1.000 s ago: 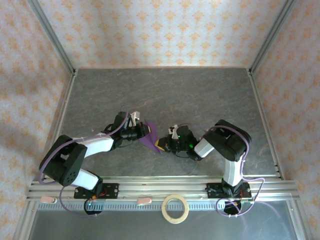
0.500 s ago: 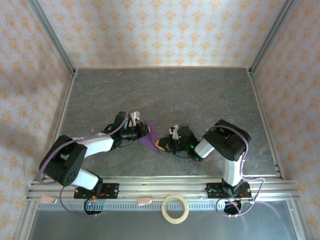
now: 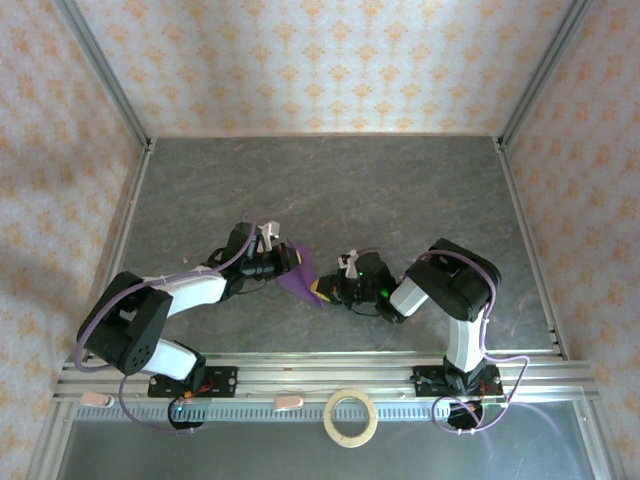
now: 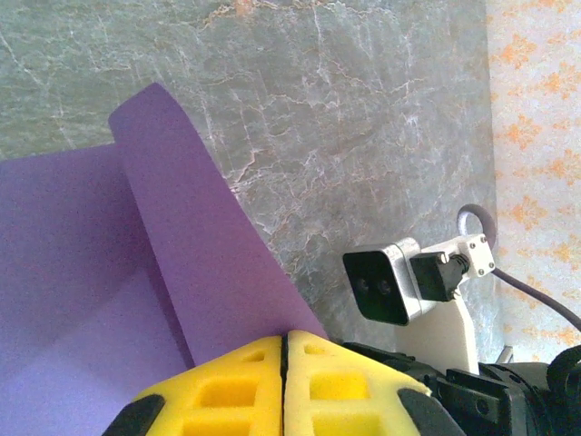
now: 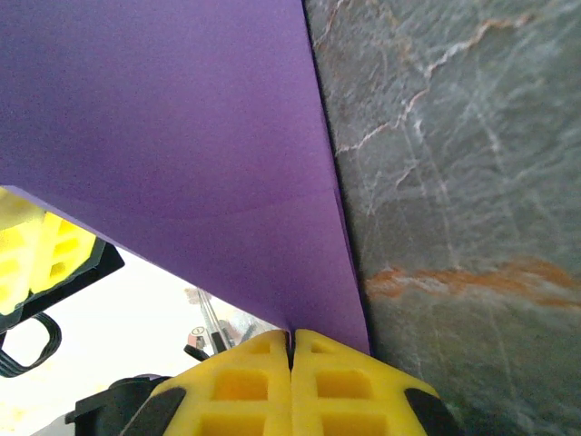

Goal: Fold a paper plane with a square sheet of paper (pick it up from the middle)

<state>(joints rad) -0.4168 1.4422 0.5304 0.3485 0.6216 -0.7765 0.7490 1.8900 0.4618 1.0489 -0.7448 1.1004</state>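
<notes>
The grey marbled table (image 3: 350, 180) carries both arms, the left arm (image 3: 160, 300) and the right arm (image 3: 455, 290), each reaching inward toward the centre of its near half. The purple sheet of paper (image 3: 298, 275), partly folded with a visible crease, is suspended between the two grippers there. The left gripper (image 4: 284, 350) has its yellow pads pressed together on one edge of the sheet. The right gripper (image 5: 291, 341) is likewise closed, pinching the opposite corner. A tan tape ring (image 3: 351, 417) lies on the near ledge between the arm bases, well apart from the sheet.
</notes>
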